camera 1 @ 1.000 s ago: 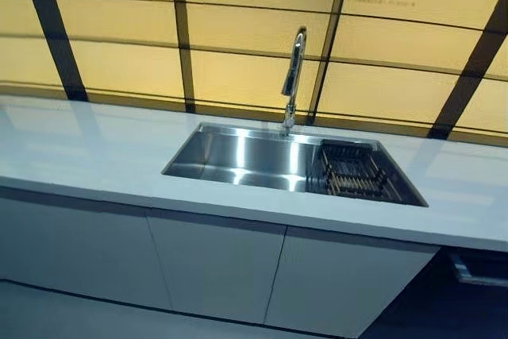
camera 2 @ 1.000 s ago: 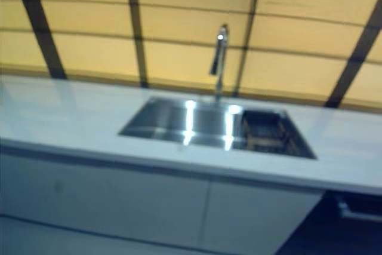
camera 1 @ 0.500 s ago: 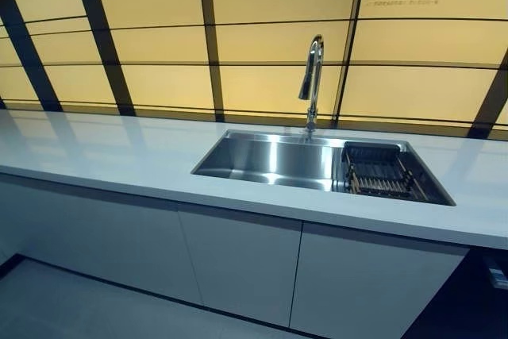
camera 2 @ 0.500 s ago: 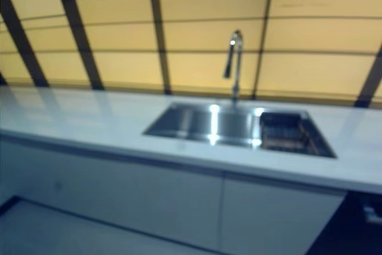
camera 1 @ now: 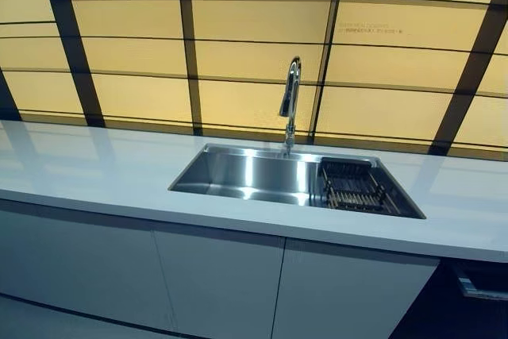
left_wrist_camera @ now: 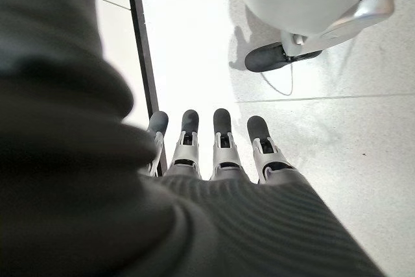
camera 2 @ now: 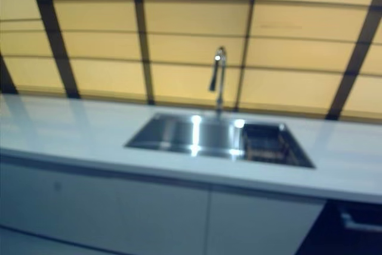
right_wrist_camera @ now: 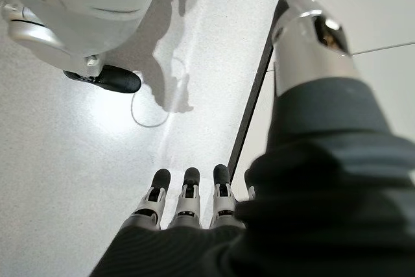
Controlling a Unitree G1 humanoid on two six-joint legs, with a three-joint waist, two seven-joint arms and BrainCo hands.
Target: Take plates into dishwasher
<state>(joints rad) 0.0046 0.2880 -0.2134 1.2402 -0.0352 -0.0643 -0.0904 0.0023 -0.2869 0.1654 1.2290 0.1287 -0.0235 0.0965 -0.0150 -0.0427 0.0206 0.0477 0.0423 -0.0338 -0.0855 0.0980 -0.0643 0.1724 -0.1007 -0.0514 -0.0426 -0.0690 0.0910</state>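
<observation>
Meanwhile left hand [left_wrist_camera: 220, 154], right hand [right_wrist_camera: 188, 205] hang relaxed, empty; wall print unreadable.

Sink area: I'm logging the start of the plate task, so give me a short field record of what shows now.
sink: steel basin set in the white counter
rack: dark rack in the sink's right part
faucet: upright behind the basin
plates: none visible
left hand: fingers straight, empty, over floor
right hand: fingers straight, empty, over floor
</observation>
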